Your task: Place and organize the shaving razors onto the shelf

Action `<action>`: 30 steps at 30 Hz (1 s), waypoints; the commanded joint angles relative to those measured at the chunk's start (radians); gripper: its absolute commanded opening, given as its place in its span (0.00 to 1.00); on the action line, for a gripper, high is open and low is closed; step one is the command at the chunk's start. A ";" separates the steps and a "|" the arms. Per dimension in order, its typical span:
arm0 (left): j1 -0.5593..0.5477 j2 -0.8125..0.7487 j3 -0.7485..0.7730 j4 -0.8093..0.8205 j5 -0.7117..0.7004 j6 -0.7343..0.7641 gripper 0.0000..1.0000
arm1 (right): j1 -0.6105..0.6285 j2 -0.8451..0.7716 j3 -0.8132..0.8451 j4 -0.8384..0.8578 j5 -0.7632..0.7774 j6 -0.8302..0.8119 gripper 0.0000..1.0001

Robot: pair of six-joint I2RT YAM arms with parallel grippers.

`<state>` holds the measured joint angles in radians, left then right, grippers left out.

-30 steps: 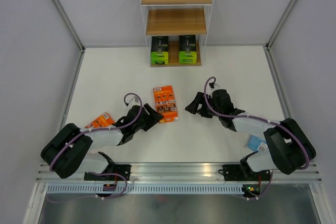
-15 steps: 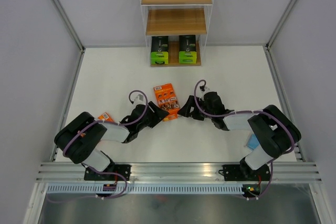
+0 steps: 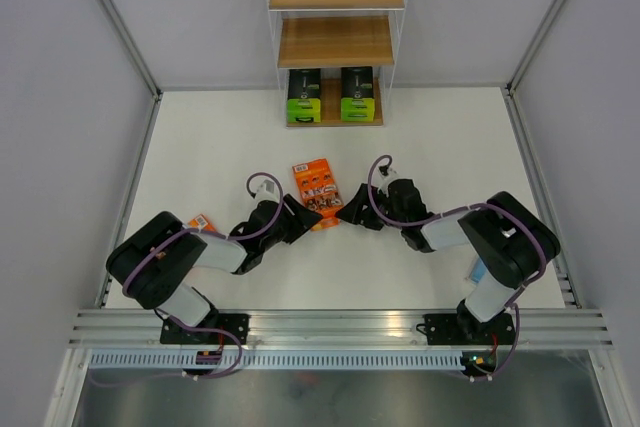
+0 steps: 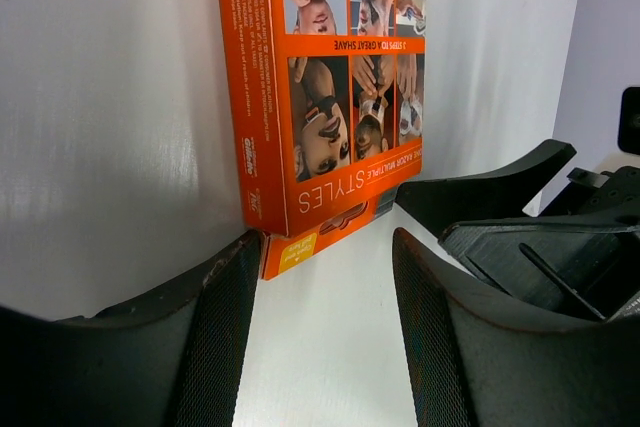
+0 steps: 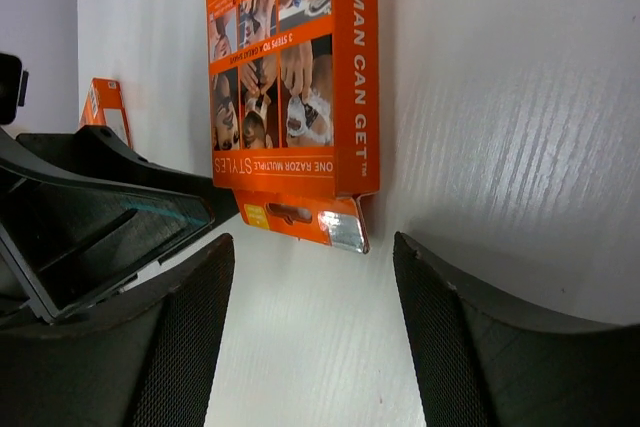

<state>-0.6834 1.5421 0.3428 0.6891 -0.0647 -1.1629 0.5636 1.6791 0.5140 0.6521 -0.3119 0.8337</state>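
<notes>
An orange razor pack (image 3: 316, 190) lies flat mid-table; it also shows in the left wrist view (image 4: 335, 87) and the right wrist view (image 5: 295, 97). My left gripper (image 3: 302, 217) is open at the pack's near left corner, one fingertip (image 4: 235, 257) touching it. My right gripper (image 3: 350, 211) is open at its near right corner, empty. A second orange pack (image 3: 200, 223) lies by the left arm, also visible in the right wrist view (image 5: 105, 107). A light blue pack (image 3: 478, 269) peeks from under the right arm. Two green-and-black packs (image 3: 304, 95) (image 3: 356, 93) stand on the lowest board of the shelf (image 3: 335, 42).
White frame rails (image 3: 130, 42) and grey walls bound the table on both sides. A metal rail (image 3: 340, 327) runs along the near edge.
Both grippers have closed in on the middle orange pack from either side. The right arm swung left and folded; the left gripper pushed forward to the pack's corner.
</notes>
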 commanded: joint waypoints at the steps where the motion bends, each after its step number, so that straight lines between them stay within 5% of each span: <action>1: -0.007 0.015 0.016 0.021 0.014 0.046 0.61 | 0.004 0.008 -0.042 0.018 -0.038 -0.027 0.71; 21: -0.007 -0.016 0.045 -0.034 -0.004 0.083 0.61 | 0.004 0.139 -0.042 0.171 -0.036 -0.025 0.59; 30: -0.007 -0.005 0.062 -0.040 -0.001 0.092 0.61 | 0.002 0.159 -0.037 0.224 -0.069 0.007 0.25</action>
<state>-0.6830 1.5436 0.3698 0.6537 -0.0544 -1.1095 0.5591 1.8156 0.4805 0.8761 -0.3611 0.8379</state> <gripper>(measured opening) 0.612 0.299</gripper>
